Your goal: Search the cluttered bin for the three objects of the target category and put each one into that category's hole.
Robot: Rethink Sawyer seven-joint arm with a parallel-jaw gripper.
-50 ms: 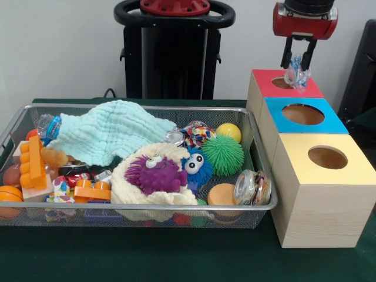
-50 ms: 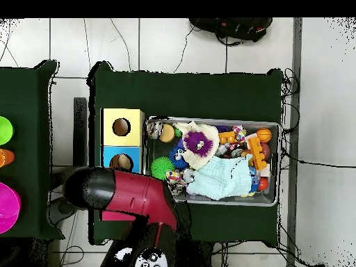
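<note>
My gripper [image 1: 297,66] hangs at the upper right, shut on a crinkly clear-and-blue plastic wrapper [image 1: 298,76]. The wrapper dangles just to the right of the round hole of the red-topped box [image 1: 264,85]. Next to it in a row stand the blue-topped box [image 1: 329,120] and the yellow-topped box [image 1: 352,170]. The wire mesh bin [image 1: 135,206] holds similar clear plastic pieces: one at the back left [image 1: 48,126] and one at the front right [image 1: 252,188]. In the overhead view the red arm [image 2: 128,195] covers the red box and the gripper.
The bin [image 2: 274,163] is crowded: a mint cloth [image 1: 106,135], purple fuzzy toy [image 1: 155,174], green spiky ball [image 1: 223,154], yellow ball [image 1: 228,131], orange blocks [image 1: 32,161]. The yellow box [image 2: 132,118] and blue box [image 2: 108,161] sit beside it. Bright round items [image 2: 7,205] lie on a neighbouring table.
</note>
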